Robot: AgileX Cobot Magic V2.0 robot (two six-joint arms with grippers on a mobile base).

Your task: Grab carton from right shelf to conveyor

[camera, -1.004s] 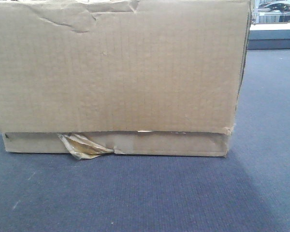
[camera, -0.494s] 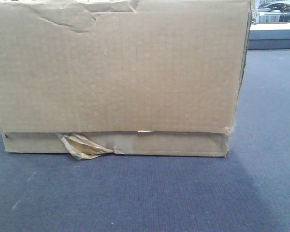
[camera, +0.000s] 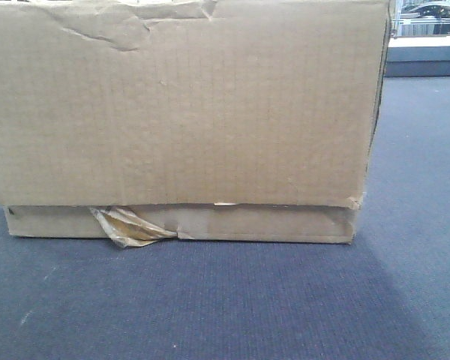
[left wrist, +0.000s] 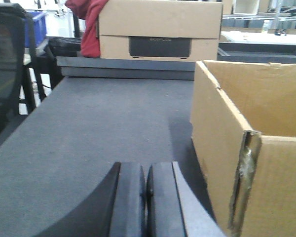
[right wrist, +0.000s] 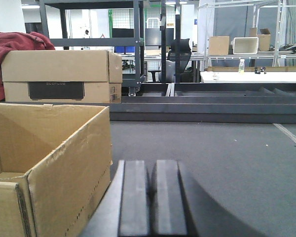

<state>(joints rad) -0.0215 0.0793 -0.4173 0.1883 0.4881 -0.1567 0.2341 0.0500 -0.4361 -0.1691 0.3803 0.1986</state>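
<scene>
The carton [camera: 180, 120] sits flat on the dark grey-blue conveyor [camera: 225, 300], open top up, so the delivery looks done. The left gripper [left wrist: 146, 197] rests low just left of the carton's wall, pads pressed together on nothing; the right gripper [right wrist: 150, 197] mirrors it on the right side, also pressed together, both apparently let go and clear of the box.

Warehouse-like lab hall, dark metal racking [right wrist: 138, 44], worktables [right wrist: 246, 74], stacked cardboard boxes [right wrist: 61, 76], office chair [right wrist: 181, 54]
</scene>
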